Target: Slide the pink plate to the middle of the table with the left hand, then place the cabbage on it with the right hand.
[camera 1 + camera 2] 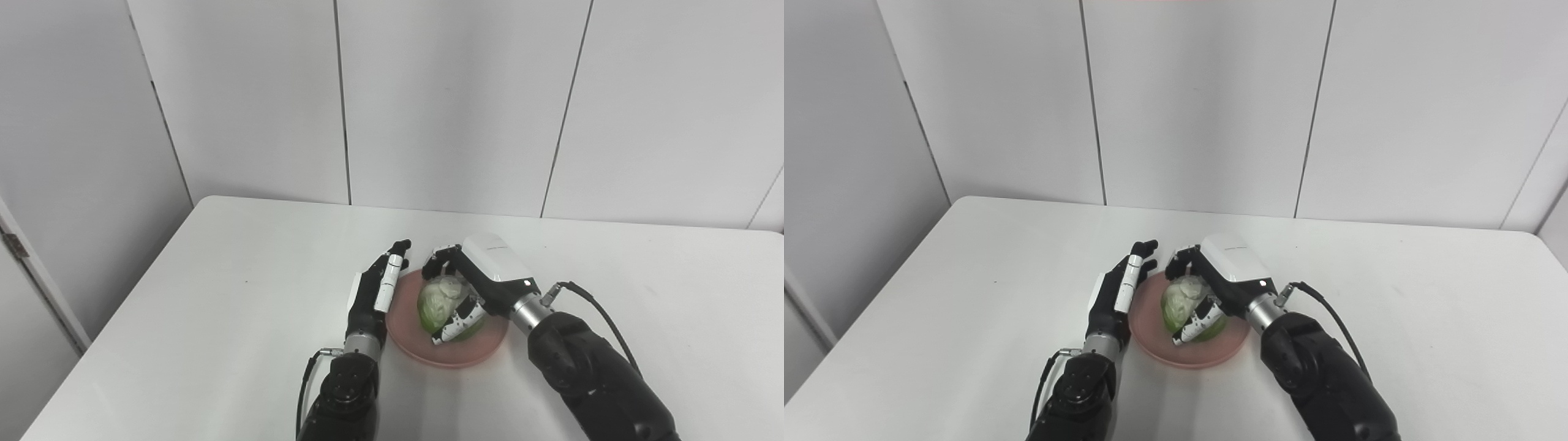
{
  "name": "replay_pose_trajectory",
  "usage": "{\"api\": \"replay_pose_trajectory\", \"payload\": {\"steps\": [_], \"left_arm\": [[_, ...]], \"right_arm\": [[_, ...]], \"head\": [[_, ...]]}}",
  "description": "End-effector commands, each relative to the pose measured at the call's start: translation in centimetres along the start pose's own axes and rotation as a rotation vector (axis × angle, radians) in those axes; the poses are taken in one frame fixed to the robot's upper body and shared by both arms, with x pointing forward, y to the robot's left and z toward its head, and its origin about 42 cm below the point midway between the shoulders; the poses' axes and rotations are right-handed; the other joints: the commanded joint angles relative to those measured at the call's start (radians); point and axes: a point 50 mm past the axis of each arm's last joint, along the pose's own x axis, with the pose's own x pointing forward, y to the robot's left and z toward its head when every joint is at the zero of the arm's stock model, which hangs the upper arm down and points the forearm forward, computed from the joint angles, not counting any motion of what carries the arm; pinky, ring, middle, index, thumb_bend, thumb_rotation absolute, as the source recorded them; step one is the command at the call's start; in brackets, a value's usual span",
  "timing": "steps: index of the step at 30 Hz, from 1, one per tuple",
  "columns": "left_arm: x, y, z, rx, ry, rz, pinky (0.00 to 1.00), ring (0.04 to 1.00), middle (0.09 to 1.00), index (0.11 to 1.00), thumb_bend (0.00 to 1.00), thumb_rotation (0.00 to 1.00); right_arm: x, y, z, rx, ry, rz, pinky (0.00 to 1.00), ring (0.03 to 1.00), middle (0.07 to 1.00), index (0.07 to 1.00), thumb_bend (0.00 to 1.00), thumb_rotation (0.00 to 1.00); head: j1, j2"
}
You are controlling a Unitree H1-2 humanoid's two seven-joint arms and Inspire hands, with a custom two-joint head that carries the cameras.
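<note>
The pink plate (465, 352) lies on the white table near the front middle. A pale green cabbage (436, 304) rests on the plate. My right hand (474, 278) reaches in from the right, its fingers and thumb wrapped around the cabbage. My left hand (376, 288) stands edge-on at the plate's left rim with straight fingers apart, holding nothing. Whether it touches the rim cannot be told.
The white table (214, 294) stretches wide to the left, right and back. Grey wall panels stand behind its far edge. A cable (597, 309) loops off my right wrist.
</note>
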Motion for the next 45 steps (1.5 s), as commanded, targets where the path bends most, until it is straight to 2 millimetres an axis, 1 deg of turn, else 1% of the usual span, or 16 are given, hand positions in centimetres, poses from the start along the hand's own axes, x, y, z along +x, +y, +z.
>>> {"api": "replay_pose_trajectory", "payload": {"steps": [1,11,13,14,16,17,18,19,21,22,27,28,32,35,39,45], "left_arm": [[0.2,-1.7,-0.2,-0.003,0.034,-0.040,0.94,0.880,0.911,0.784,0.76,0.95],[0.2,-1.7,-0.1,-0.016,0.040,-0.041,0.94,0.881,0.909,0.811,0.76,0.93],[0.3,-1.6,-0.1,-0.020,0.039,-0.043,0.94,0.883,0.905,0.812,0.76,0.93],[0.3,-1.5,-0.2,-0.019,0.038,-0.044,0.93,0.896,0.901,0.813,0.75,0.93],[0.3,-1.5,-0.2,-0.019,0.038,-0.046,0.93,0.908,0.897,0.816,0.75,0.92],[0.2,-1.4,-0.2,-0.021,0.038,-0.046,0.93,0.908,0.897,0.816,0.75,0.92],[0.2,-1.4,-0.1,-0.022,0.037,-0.046,0.92,0.917,0.902,0.820,0.75,0.92],[0.2,-1.3,-0.1,-0.022,0.037,-0.047,0.92,0.921,0.905,0.820,0.76,0.92],[0.2,-1.2,0.0,-0.020,0.032,-0.046,0.92,0.924,0.907,0.820,0.76,0.92],[0.2,-1.1,0.0,-0.019,0.029,-0.045,0.91,0.912,0.901,0.800,0.76,0.92],[0.4,-0.9,0.2,0.004,0.028,-0.030,0.90,0.879,0.898,0.773,0.75,0.93],[0.4,-0.9,0.2,0.010,0.030,-0.032,0.91,0.866,0.897,0.784,0.75,0.94],[0.4,-0.8,0.3,0.021,0.027,-0.035,0.92,0.858,0.901,0.799,0.75,0.95],[0.5,-0.7,0.4,0.017,0.023,-0.032,0.91,0.844,0.891,0.771,0.74,0.95],[0.5,-0.6,0.7,0.019,0.014,-0.024,0.90,0.838,0.884,0.764,0.73,0.95],[0.6,-0.2,1.0,-0.010,0.015,-0.011,0.91,0.881,0.905,0.771,0.74,0.96]], "right_arm": [[1.7,-2.3,1.6,-0.013,-0.074,-0.085,0.27,0.391,0.470,0.519,0.52,0.00],[1.3,-2.4,1.1,-0.072,-0.053,-0.066,0.29,0.387,0.483,0.536,0.52,0.00],[1.0,-2.8,1.0,-0.083,-0.046,-0.054,0.33,0.418,0.466,0.517,0.52,0.01],[0.9,-2.9,1.0,-0.086,-0.043,-0.049,0.44,0.520,0.579,0.587,0.76,0.27],[0.6,-3.3,0.8,-0.094,-0.034,-0.044,0.55,0.637,0.687,0.648,0.93,0.53],[0.3,-3.4,0.7,-0.091,-0.031,-0.046,0.56,0.643,0.693,0.651,0.94,0.54],[0.1,-3.6,0.5,-0.087,-0.027,-0.047,0.61,0.686,0.723,0.675,0.97,0.64],[-0.1,-3.6,0.5,-0.084,-0.025,-0.048,0.63,0.706,0.735,0.686,0.98,0.68],[-0.4,-3.7,0.2,-0.082,-0.020,-0.048,0.64,0.720,0.745,0.694,0.99,0.71],[-0.6,-3.8,-0.1,-0.083,-0.016,-0.048,0.71,0.768,0.782,0.726,1.00,0.79],[-1.5,-4.2,-1.1,-0.098,0.008,-0.044,0.75,0.799,0.806,0.749,0.97,0.77],[-1.7,-4.4,-1.4,-0.083,0.017,-0.050,0.76,0.808,0.810,0.756,0.97,0.81],[-2.2,-4.7,-2.1,-0.033,0.022,-0.110,0.73,0.799,0.807,0.757,0.95,0.87],[-2.5,-5.0,-2.8,0.007,0.005,-0.205,0.67,0.768,0.792,0.743,0.91,0.98],[-2.9,-5.1,-3.7,0.130,0.002,-0.339,0.61,0.731,0.774,0.724,0.90,1.00],[-4.0,-3.2,-5.6,0.520,0.120,-0.470,0.68,0.763,0.798,0.775,0.82,1.00]], "head": [[-0.001,0.001],[-0.003,0.002],[-0.003,0.002],[-0.003,0.002],[-0.001,0.003],[-0.001,0.004],[-0.002,0.004],[-0.003,0.004],[-0.006,0.004],[-0.007,0.004],[-0.012,0.001],[-0.012,0.000],[-0.014,-0.002],[-0.016,-0.002],[-0.022,0.000],[-0.026,0.000]]}}
